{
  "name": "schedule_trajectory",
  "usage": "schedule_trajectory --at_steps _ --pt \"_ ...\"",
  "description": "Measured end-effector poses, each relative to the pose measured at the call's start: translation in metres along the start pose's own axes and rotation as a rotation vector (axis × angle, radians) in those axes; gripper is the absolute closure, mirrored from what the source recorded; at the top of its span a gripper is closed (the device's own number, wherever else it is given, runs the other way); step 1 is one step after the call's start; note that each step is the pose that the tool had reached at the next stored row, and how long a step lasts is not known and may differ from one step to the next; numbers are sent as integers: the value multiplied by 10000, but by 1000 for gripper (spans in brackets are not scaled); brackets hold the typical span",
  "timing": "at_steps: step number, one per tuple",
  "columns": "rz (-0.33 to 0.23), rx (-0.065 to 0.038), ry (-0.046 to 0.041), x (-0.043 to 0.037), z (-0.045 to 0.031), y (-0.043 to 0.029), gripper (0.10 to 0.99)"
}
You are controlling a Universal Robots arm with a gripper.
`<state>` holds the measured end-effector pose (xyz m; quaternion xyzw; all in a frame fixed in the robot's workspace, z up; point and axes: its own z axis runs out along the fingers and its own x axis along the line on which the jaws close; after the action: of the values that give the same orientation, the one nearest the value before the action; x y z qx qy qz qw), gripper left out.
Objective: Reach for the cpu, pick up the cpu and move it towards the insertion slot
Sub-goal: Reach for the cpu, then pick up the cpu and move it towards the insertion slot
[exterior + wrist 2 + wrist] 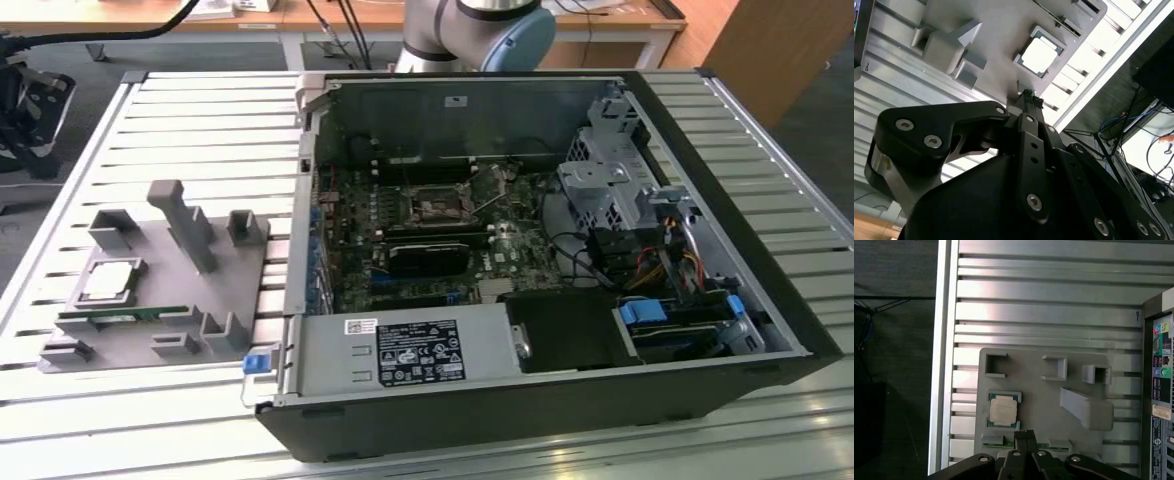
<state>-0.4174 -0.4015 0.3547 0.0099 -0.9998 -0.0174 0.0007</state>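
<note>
Silver-grey square cpu (110, 281) sits in grey plastic holder (1039, 405) on slatted metal table (200, 130), exterior view's left. Black claw (1025, 434) clenched, empty, near cpu, apart. Shiny-framed square insertion slot (437, 207) inside open black computer case (534, 420).

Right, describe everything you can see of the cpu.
The cpu is a small flat square chip with a pale silver-grey metallic top and a darker green rim. It lies flat, top up, in a shallow pocket of the grey holder on the slatted table, at the exterior view's left of the open case. Corner tabs of the pocket frame it in both wrist views. The gripper, shut, is apart from it; nothing grips it.
</note>
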Motion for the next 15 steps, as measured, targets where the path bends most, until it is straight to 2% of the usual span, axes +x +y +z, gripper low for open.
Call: schedule_trajectory --at_steps 2,3,4,6,7,9,10,11,12,13,14,15 --pt "-1 34 10 10 26 -3 973" --pt "-2 36 14 14 44 -6 918" --pt "-2 38 20 19 62 -8 918" --pt "1 40 26 29 98 -11 792" --pt "10 41 28 37 116 -11 792" --pt "20 42 31 47 153 -15 675" --pt "23 41 34 51 171 -18 675" --pt "24 42 39 55 190 -20 620" --pt "26 41 44 59 207 -23 620" --pt "27 41 52 62 226 -25 561" --pt "28 42 60 66 243 -27 561" --pt "29 41 69 67 262 -29 498"
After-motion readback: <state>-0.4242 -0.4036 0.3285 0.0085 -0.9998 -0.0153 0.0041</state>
